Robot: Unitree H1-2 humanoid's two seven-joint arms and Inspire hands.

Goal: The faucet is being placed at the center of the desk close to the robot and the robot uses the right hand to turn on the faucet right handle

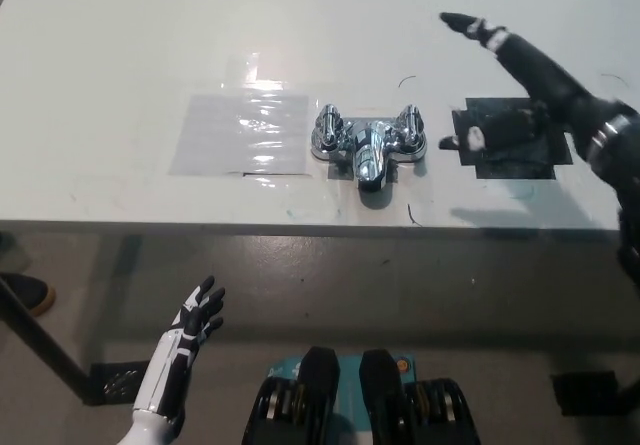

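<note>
Fingers (478, 31) spread wide on black right hand (522, 85), nothing in its grasp. Raised over the white desk (120, 35), to the right of the faucet (369, 147), above a black tape patch (515, 165) and partly covering it. Longest fingers stretched toward the far left, beyond the faucet's far side. One white-marked fingertip low, just beside the right handle (408, 128), with a narrow gap apparently between them. Black forearm in from the right edge.

Chrome faucet at the desk's middle, close to the near edge, spout pointing near. Left handle (328, 128) and right handle both standing on the base, one at each side of the spout. Just left of the faucet, a shiny clear tape patch (243, 135) flat on the desk.

White left hand (192, 317) at lower left, below the desk's near edge, well apart from the faucet. Fingers apart, holding nothing.
</note>
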